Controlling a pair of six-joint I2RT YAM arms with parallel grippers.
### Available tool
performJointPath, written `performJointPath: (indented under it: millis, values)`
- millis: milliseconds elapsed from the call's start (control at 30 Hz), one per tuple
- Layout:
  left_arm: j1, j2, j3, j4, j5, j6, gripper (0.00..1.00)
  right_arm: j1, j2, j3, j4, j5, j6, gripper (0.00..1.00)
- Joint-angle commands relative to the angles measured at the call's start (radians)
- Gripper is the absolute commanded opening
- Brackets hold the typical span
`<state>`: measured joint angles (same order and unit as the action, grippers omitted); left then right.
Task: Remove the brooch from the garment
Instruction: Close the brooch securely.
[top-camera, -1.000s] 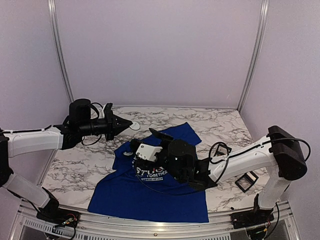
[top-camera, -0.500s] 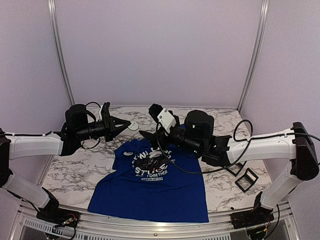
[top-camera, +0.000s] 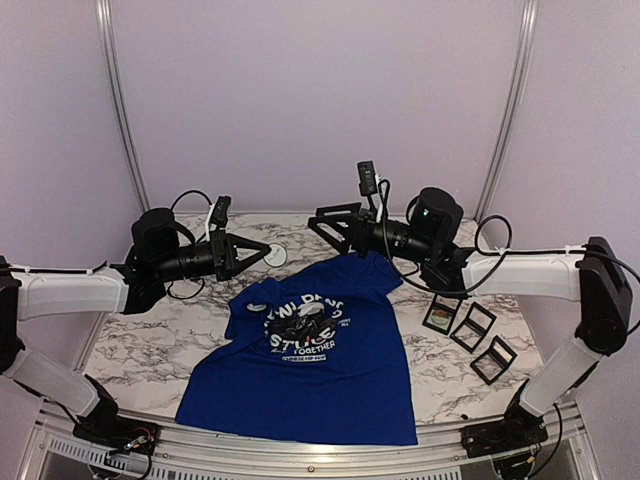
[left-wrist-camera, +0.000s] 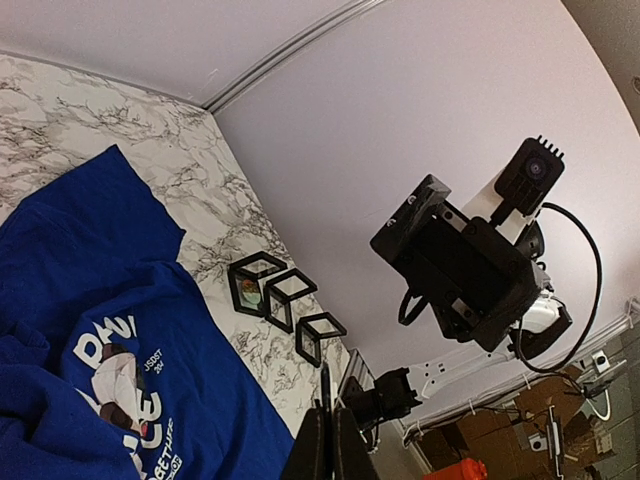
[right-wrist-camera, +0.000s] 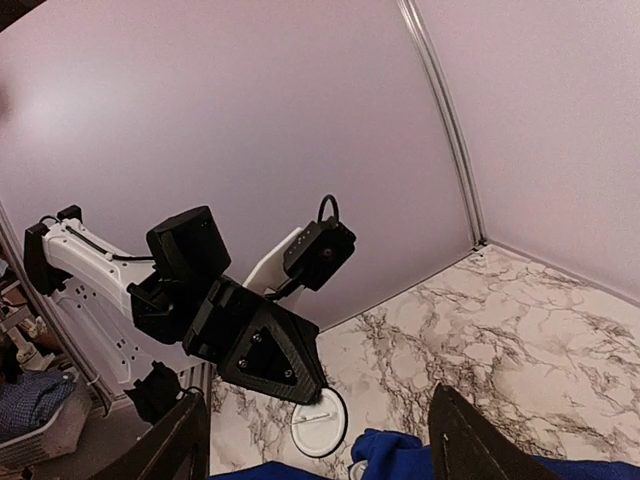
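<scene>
Marble table w/ garment; R hand spread, L hand closed.

Bright, even, diffuse light; lilac cast on walls behind garment. Shadows weak, soft-edged. Overhead view slightly soft, grainy. Wrist views bow straight lines toward edges; own fingers dark, blurred.

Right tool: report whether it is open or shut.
Open: the right tool has its fingers wide apart in the wrist view, gripping nothing.
</scene>
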<state>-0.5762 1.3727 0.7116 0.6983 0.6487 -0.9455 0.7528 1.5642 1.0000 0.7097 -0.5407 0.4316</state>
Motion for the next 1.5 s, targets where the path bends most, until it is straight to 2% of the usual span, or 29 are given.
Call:
performJointPath:
  millis: [0, 133, 367, 833, 1467]
  values:
    - [-0.030, -0.023, 0.043, -0.002, 0.039, 0.103, 0.00, -0.012, 0.052, 0.020, 0.107, -0.173, 0.168, 0.70]
    - [-0.048, -0.027, 0.052, 0.002, 0.049, 0.128, 0.00, -0.012, 0.082, 0.039, 0.102, -0.217, 0.183, 0.63]
    - [-0.069, -0.034, 0.062, 0.012, 0.057, 0.159, 0.00, -0.013, 0.101, 0.044, 0.102, -0.246, 0.196, 0.59]
    - [-0.089, -0.039, 0.076, 0.032, 0.073, 0.180, 0.00, 0.009, 0.151, 0.085, 0.106, -0.309, 0.224, 0.42]
    - [-0.093, -0.040, 0.080, 0.049, 0.081, 0.196, 0.00, 0.033, 0.203, 0.139, 0.074, -0.402, 0.225, 0.33]
